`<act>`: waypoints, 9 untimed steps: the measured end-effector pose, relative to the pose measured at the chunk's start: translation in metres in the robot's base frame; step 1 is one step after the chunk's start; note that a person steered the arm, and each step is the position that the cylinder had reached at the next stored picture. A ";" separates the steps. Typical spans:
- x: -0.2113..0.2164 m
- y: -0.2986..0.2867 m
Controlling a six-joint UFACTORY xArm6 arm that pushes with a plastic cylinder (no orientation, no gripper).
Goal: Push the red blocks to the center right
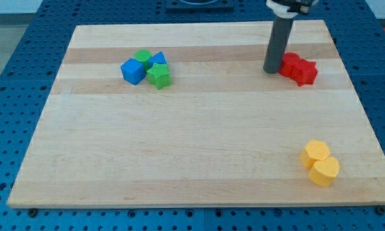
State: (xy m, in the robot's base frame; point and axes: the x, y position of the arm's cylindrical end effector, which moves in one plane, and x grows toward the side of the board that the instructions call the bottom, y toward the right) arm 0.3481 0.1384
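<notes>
My tip, a bare rod with no gripper to open or close, touches the view's left side of the two red blocks at the counter's upper right; I should circle above them and push downward toward centre right.

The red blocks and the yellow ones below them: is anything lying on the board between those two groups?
No. In the camera view, only bare wood separates the red blocks from the yellow blocks. My tip sits against the red pair's left side.

Setting: robotics lab bench
Wooden board lies on a blue perforated table; small coloured test blocks sit on the board
</notes>
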 end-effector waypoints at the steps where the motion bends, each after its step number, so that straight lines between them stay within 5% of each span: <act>1: -0.035 -0.017; 4: -0.030 0.031; 7: -0.004 0.031; 9: -0.032 -0.013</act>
State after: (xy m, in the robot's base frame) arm 0.3156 0.1256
